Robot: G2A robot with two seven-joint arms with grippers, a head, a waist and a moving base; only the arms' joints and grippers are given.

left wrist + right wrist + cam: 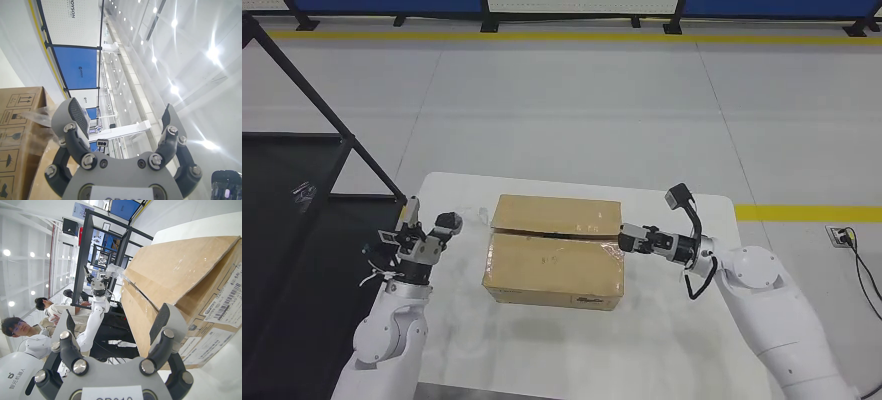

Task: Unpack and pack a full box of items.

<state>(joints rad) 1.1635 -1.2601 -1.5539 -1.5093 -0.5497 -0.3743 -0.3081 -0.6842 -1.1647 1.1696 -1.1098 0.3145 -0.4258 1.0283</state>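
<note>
Cardboard box (554,250): at the centre of the white table (682,330); top flaps (170,262) down; seam (552,232) runs from 9 to 3 o'clock.
Clear tape (36,117): a loose shred sticks out at the box's 9 o'clock end.
Left gripper (121,106): at 9 o'clock of the box, just beside it; fingers spread wide, empty.
Right gripper (115,311): at 3 o'clock of the box; fingers apart, gripping nothing; one finger is close to the flap edge, contact unclear.
Progress: judged early. No items are out yet; opening, emptying and repacking all remain.
</note>
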